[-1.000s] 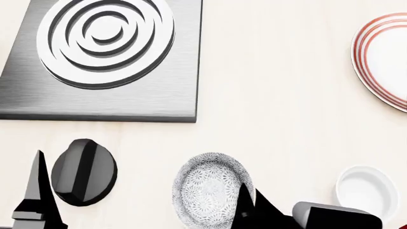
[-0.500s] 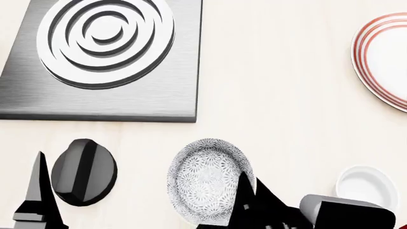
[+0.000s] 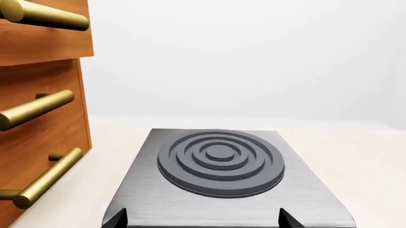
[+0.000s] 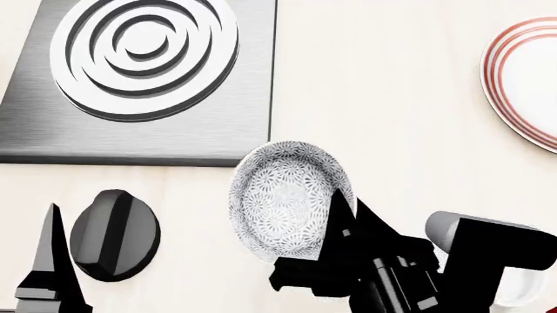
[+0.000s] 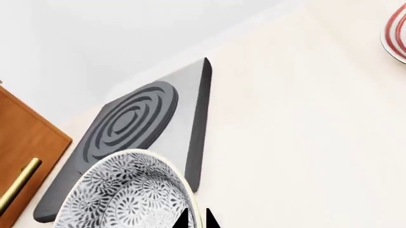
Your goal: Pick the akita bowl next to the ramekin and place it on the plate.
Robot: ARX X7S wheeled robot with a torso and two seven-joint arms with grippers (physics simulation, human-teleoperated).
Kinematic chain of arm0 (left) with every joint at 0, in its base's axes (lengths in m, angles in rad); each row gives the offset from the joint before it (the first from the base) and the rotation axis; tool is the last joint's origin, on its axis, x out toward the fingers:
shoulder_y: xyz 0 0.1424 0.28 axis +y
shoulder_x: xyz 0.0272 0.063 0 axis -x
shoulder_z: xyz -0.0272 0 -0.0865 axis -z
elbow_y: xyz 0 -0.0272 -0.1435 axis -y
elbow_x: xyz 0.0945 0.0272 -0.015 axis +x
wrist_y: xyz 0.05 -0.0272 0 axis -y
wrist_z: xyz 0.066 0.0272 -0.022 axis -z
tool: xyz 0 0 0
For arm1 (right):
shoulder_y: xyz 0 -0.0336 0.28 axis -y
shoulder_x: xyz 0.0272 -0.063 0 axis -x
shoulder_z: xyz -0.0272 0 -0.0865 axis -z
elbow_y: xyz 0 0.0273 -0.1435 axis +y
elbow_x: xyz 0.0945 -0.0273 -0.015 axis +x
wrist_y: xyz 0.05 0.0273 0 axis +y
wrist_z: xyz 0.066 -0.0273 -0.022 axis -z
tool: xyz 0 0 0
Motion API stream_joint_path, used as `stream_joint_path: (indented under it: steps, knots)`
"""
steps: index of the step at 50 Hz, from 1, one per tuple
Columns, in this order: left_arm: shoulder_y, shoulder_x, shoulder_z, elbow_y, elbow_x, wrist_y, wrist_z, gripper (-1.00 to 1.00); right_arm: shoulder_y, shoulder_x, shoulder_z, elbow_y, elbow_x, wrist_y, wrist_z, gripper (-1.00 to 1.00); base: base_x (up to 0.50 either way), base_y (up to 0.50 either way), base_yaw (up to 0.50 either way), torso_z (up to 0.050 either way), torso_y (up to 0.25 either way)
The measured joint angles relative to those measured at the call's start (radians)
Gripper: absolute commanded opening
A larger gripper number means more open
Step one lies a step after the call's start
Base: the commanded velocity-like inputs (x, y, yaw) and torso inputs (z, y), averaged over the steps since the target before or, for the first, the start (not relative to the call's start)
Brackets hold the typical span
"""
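Note:
The akita bowl (image 4: 283, 195), grey-and-white floral speckle, hangs tilted above the counter, just in front of the stove plate. My right gripper (image 4: 341, 218) is shut on its right rim. In the right wrist view the rim sits between the two dark fingertips of the right gripper (image 5: 198, 219), with the akita bowl (image 5: 127, 194) to one side. The ramekin (image 4: 525, 287) is mostly hidden behind my right arm; only a white edge shows. The red-ringed plate (image 4: 526, 78) lies at the far right, cut by the frame edge, and the plate (image 5: 396, 33) shows again in the right wrist view. My left gripper (image 3: 203, 219) is open in front of the stove plate, holding nothing.
A brushed-metal stove plate (image 4: 218, 130) with a ringed burner (image 4: 143, 52) fills the back left. A black knob (image 4: 115, 235) stands at the front left beside my left finger (image 4: 52, 254). A wooden drawer front (image 3: 38, 128) with brass handles is beside the stove.
My right gripper has lifted the akita bowl off the counter and carried it up and away from me. The right arm now covers most of the ramekin. The left arm has not moved.

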Motion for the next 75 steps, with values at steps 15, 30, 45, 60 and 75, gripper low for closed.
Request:
stream_joint_path:
  steps: [15, 30, 45, 60, 75]
  knots:
    - [0.002, -0.003, 0.006, -0.012, 0.006, 0.010, 0.000, 1.00, 0.127, 0.004, 0.015, 0.089, 0.086, 0.023, 0.038, -1.00, 0.00, 0.00, 0.00, 0.000, 0.000]
    - [0.005, -0.005, 0.012, -0.023, 0.010, 0.019, -0.001, 1.00, 0.231, -0.012, 0.016, 0.215, 0.096, 0.004, 0.021, -1.00, 0.00, 0.00, 0.00, 0.000, 0.000]
    - [0.005, -0.007, 0.015, -0.031, 0.008, 0.025, -0.002, 1.00, 0.335, -0.014, 0.003, 0.352, 0.070, -0.014, -0.008, -1.00, 0.00, 0.00, 0.00, 0.000, 0.000]
    - [0.002, -0.008, 0.016, -0.039, 0.005, 0.028, -0.004, 1.00, 0.434, -0.014, 0.000, 0.493, 0.034, -0.048, -0.045, -1.00, 0.00, 0.00, 0.00, 0.000, 0.000]
    - [0.001, -0.009, 0.020, -0.054, 0.006, 0.038, -0.003, 1.00, 0.520, -0.016, -0.013, 0.638, -0.016, -0.090, -0.091, -1.00, 0.00, 0.00, 0.00, 0.000, 0.000]
